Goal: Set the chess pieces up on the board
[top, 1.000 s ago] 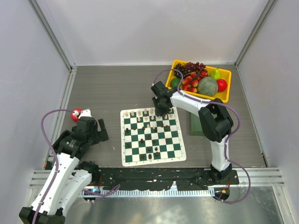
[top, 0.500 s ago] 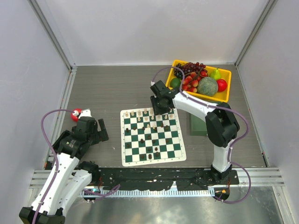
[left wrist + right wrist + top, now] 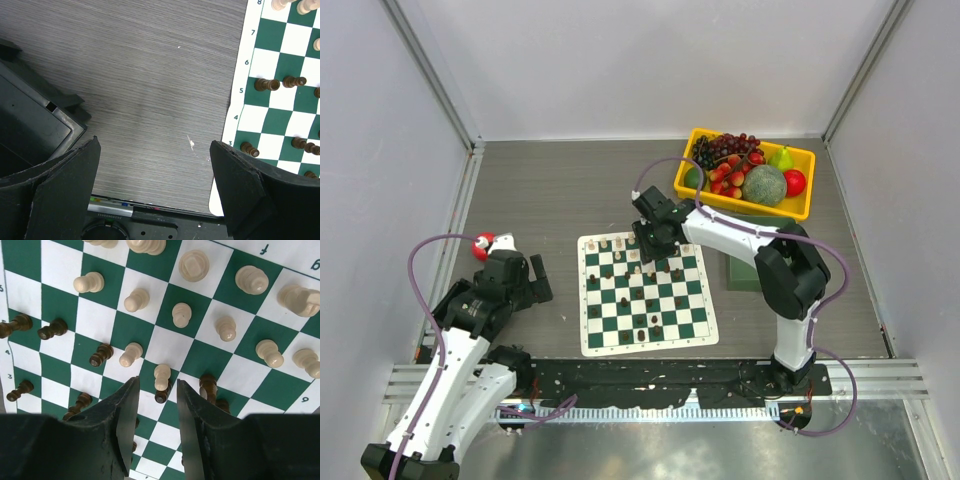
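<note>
From the overhead camera I see the board (image 3: 650, 346) lying flat in the middle of the table, a little toward 6 o'clock, its corners slightly turned from the table edges. The chess pieces (image 3: 638, 268) stand on it. The cream ones crowd the rows along its 12 o'clock edge, and the dark ones are scattered over the middle and toward 6 o'clock.

The right gripper (image 3: 646, 240) hangs over the board's 12 o'clock edge, fingers pointing down. On its wrist camera the right gripper (image 3: 157, 384) has its jaws parted and clamped on nothing. A cream pawn (image 3: 161, 376) stands just past the fingertips with a dark piece (image 3: 161, 397) touching it on the near side, and both show through the gap with board visible on either side. Several dark men, such as one at 9 o'clock in that view (image 3: 101, 354), stand upright and only look slanted from the camera's angle (I count at least four like that).

The left gripper (image 3: 525, 262) sits well off the board at 9 o'clock, low over bare table. Its wrist view shows the left gripper (image 3: 155, 147) spread wide with only wood grain between the fingers, and the board's edge is at 3 o'clock.

A yellow tray (image 3: 802, 210) of fruit sits at 1 o'clock, a small red object (image 3: 480, 245) is just beside the left gripper, and a dark green bin (image 3: 738, 272) lies against the board's 3 o'clock side, partly hidden by the right arm
</note>
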